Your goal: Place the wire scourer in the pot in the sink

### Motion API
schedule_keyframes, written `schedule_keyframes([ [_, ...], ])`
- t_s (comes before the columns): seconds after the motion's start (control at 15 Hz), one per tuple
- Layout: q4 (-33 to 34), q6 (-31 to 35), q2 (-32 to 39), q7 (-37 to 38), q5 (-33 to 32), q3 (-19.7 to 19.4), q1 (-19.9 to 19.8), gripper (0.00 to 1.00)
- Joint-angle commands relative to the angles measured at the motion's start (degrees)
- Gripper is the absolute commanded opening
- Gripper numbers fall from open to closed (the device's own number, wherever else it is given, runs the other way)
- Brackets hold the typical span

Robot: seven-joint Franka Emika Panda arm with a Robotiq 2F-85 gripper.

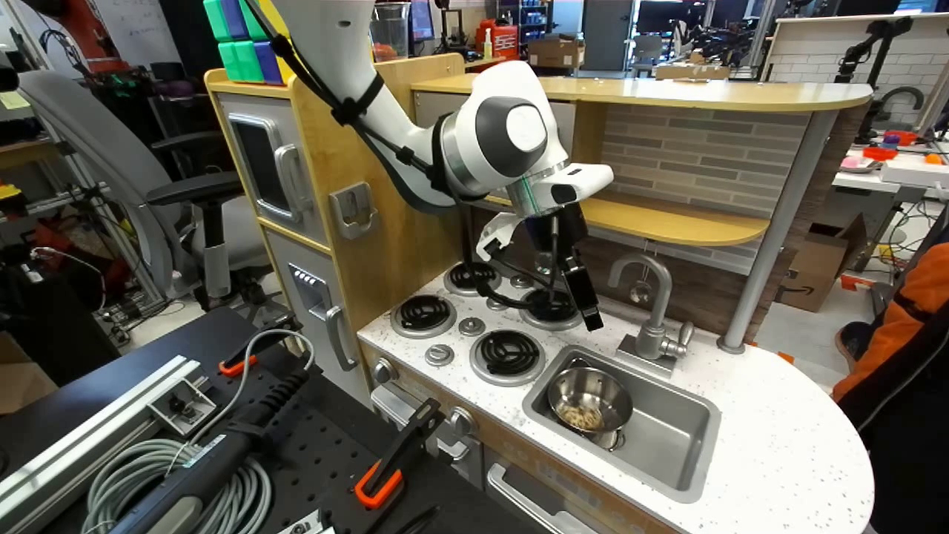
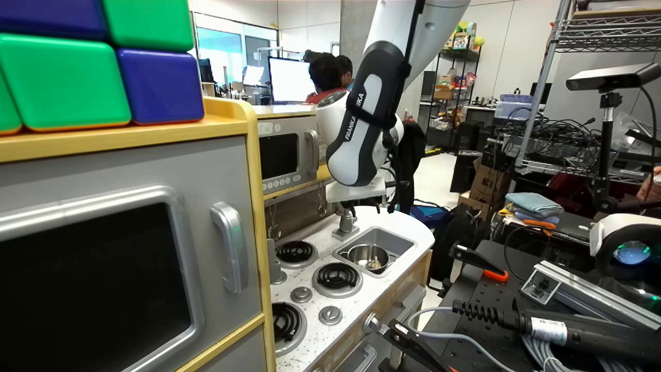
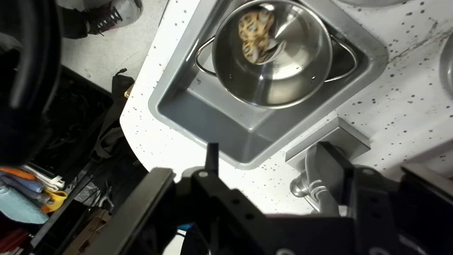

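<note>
Round two-handled steel pot (image 1: 606,391), left end of grey rectangular sink (image 1: 669,432) in an exterior view, below and beyond the spread, empty black two-fingered gripper (image 3: 269,152) in the wrist view, contains a mottled tan lump (image 3: 253,30), possibly the wire scourer.

Both exterior views are bright to me; a monitor (image 2: 290,80) glares almost white, and pale reflections streak the upper wooden shelf (image 1: 667,90). In my wrist view, the black cable (image 3: 40,67) and my gripper (image 3: 271,157) are out of focus. Highlights gleam inside the steel pot (image 3: 302,83), the speckled countertop (image 3: 265,186) bleaches toward the bottom, and a soft shadow crosses it at right.
</note>
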Motion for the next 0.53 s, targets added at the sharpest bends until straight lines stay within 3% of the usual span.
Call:
schedule_keyframes([
  [0.0,-8.70,-2.50,-11.78,-8.85,-4.02,4.27,-2.84,1.00],
  [0.33,-17.80,-8.67,-25.88,-25.79,-1.23,4.91,-3.78,1.00],
  [0.4,-17.85,-12.31,-28.85,-26.19,-3.80,8.09,-7.23,1.00],
  [0.47,-14.00,-8.14,-21.56,-20.02,-5.55,7.20,-6.38,1.00],
])
